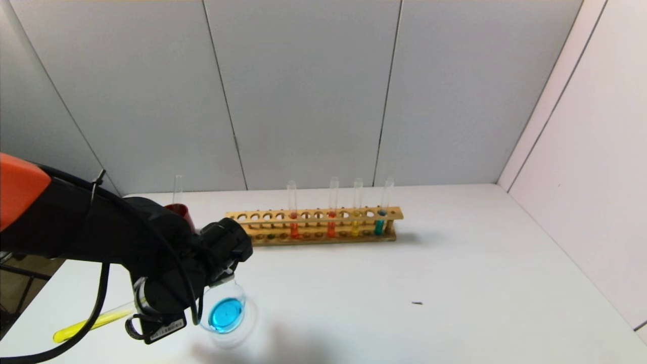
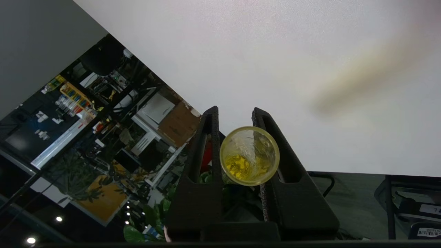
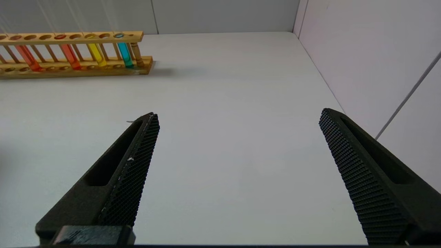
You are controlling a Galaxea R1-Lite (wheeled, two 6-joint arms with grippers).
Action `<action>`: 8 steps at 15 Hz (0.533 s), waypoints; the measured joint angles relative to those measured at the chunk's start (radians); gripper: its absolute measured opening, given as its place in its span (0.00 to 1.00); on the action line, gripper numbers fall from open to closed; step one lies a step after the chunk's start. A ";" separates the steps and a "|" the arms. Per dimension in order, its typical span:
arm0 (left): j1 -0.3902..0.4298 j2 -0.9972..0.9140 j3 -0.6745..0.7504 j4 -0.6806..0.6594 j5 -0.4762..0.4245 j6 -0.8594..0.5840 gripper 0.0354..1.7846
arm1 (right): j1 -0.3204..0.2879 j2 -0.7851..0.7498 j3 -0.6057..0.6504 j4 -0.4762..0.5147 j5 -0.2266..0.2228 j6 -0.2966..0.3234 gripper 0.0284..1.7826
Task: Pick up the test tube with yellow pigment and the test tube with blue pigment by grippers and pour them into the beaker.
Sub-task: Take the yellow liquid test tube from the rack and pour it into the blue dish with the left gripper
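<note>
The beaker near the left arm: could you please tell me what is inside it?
The beaker holds a shallow pool of blue liquid. The left gripper, shut on the test tube with yellow pigment, covers the near-left part of its rim, so any yellow there is hidden.

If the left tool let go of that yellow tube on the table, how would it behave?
The yellow tube is smooth and round, so it would probably roll. Thin glass: likely fragile. The left tool holds it nearly level beside the beaker, so liquid may spill.
</note>
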 joint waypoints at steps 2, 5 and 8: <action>-0.011 0.044 -0.029 0.005 0.005 -0.003 0.18 | 0.000 0.000 0.000 0.000 0.000 0.000 0.95; -0.016 0.105 -0.055 -0.002 0.004 -0.007 0.18 | 0.000 0.000 0.000 0.000 0.000 0.000 0.95; -0.017 0.146 -0.065 -0.005 0.004 -0.010 0.18 | 0.000 0.000 0.000 0.000 0.000 0.000 0.95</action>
